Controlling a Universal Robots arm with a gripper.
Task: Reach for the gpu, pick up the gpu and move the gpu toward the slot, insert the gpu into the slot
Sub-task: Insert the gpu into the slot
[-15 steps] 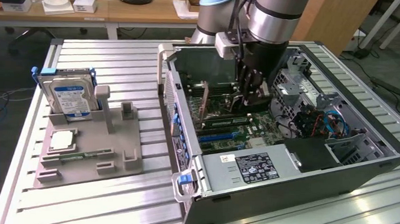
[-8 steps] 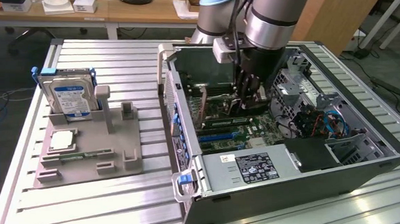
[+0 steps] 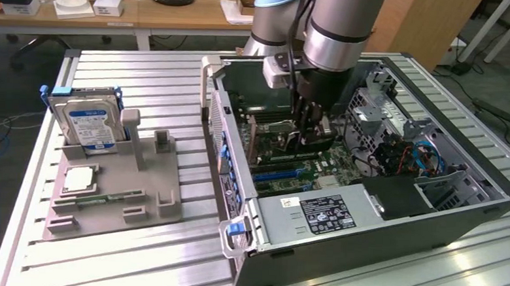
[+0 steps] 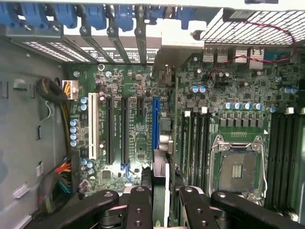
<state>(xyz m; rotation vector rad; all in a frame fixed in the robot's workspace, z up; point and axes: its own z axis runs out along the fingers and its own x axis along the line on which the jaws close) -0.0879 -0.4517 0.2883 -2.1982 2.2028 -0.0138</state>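
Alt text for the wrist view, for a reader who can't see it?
The fingers grip the gpu edge-on over the green motherboard, roughly in line with the blue slot. The silver processor socket sits to one side.

Tight drop into the open case (image 3: 461, 213)
From above the way in is open; the gripper (image 3: 315, 136) with the gpu (image 4: 161, 176) hangs over the motherboard (image 4: 224, 95), and the blue slot (image 4: 155, 121) lies bare beyond the card's edge. 2 long black slots (image 4: 108, 126) flank it on 1 side, memory slots (image 4: 195, 138) on the other. The power supply (image 3: 317, 215), a cable tangle (image 3: 411, 158) on the exterior view's right and the case walls hem the arm in.
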